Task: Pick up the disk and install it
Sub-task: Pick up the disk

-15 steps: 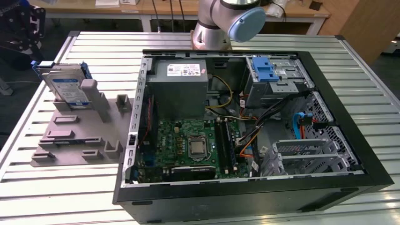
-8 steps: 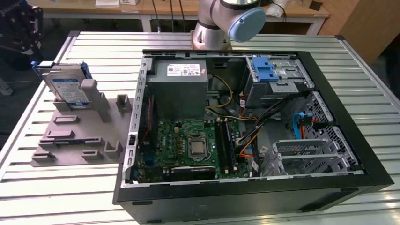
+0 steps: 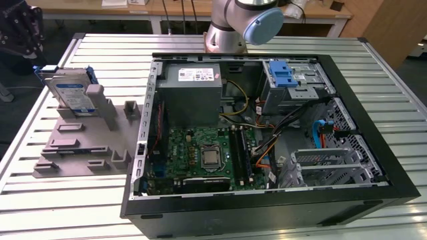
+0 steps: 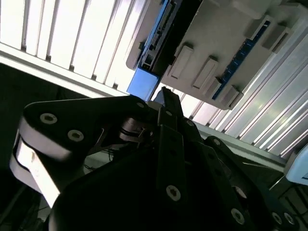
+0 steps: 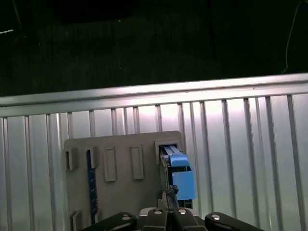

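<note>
Apparently closed and empty, the tool (image 5: 168, 193) hangs over the disk (image 5: 180, 174) standing in its grey rack (image 5: 122, 197).

Robotics lab or electronics workshop: a robot arm (image 3: 230, 30) is mounted at a ribbed metal counter (image 3: 60, 200) carrying an open desktop computer case (image 3: 260, 215) and a grey parts fixture (image 3: 80, 150), with wooden desks (image 3: 187, 7) beyond.

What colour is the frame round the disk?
Blue; the disk shows best in the first wrist view.
</note>
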`<state>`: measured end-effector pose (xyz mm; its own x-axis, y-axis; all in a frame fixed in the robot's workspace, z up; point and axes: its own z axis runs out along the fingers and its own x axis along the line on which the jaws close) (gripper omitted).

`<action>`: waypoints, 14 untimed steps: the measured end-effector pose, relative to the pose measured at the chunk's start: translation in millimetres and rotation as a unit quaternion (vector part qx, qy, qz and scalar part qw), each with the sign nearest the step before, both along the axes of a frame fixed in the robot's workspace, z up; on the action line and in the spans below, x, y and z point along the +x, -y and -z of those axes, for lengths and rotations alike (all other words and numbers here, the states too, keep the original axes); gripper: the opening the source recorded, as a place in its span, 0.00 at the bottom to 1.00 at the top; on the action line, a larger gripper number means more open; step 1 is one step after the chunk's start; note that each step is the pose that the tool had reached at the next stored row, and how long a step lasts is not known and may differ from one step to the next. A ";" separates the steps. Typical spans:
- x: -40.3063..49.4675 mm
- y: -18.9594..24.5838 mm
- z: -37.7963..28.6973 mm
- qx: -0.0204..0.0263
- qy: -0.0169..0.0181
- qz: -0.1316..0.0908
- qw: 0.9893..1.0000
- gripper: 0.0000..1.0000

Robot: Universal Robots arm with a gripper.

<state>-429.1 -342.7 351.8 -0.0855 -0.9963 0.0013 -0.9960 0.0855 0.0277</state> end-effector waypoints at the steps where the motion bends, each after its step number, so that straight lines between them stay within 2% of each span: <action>1: 0.0 0.0 0.1 0.000 0.000 -0.008 1.000 0.11; 4: 0.0 0.0 0.2 0.000 0.000 -0.024 1.000 0.11; 14: 0.0 0.0 0.2 0.000 0.000 -0.028 1.000 0.11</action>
<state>-429.1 -342.7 351.6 -0.0292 -0.9996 0.0013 -0.9992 0.0292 0.0276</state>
